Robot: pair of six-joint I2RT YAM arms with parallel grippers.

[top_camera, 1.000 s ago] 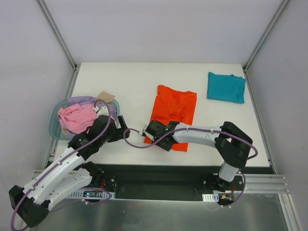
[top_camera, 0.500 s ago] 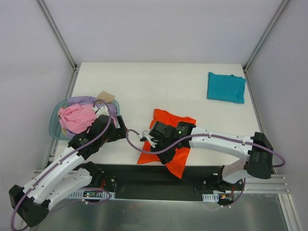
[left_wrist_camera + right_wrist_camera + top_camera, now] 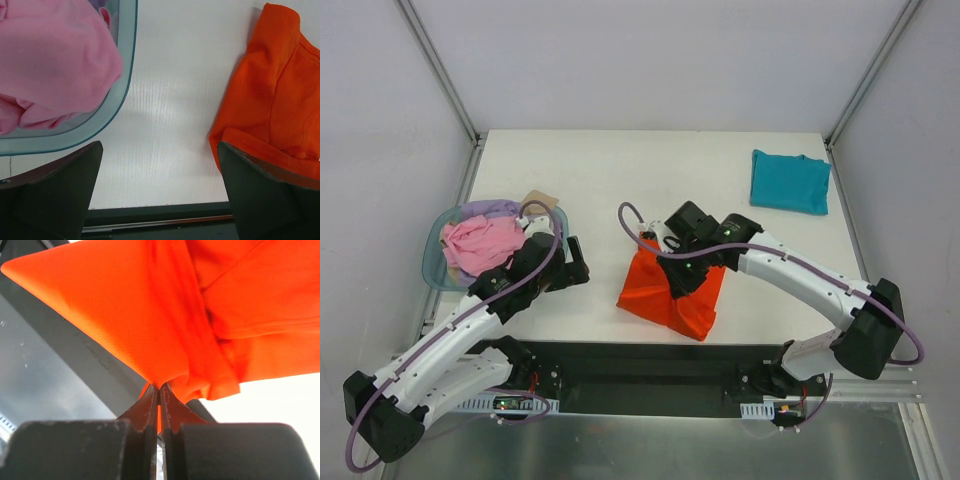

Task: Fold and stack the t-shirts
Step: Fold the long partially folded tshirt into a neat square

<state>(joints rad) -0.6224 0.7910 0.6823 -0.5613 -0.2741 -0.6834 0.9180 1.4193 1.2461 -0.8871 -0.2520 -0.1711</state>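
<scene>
The orange-red t-shirt [image 3: 672, 298] hangs bunched at the front middle of the table, lifted by my right gripper [image 3: 688, 268], which is shut on a pinch of its cloth [image 3: 165, 375]. Its lower folds trail on the table near the front edge. In the left wrist view the orange shirt [image 3: 280, 110] lies to the right. My left gripper [image 3: 578, 268] is open and empty, low over bare table between the basket and the orange shirt. The teal t-shirt [image 3: 790, 181] lies folded at the back right. A pink t-shirt [image 3: 480, 243], a lavender one [image 3: 492, 209] and a tan one [image 3: 542, 199] are in the basket.
The translucent blue plastic basket [image 3: 433, 262] stands at the table's left edge; its rim [image 3: 120, 95] shows in the left wrist view. The table's front edge and a dark rail run just below the orange shirt. Metal frame posts stand at the back corners.
My right gripper has lifted the orange shirt's front part and carried it up and back, bunching the shirt. My left gripper has barely moved.
</scene>
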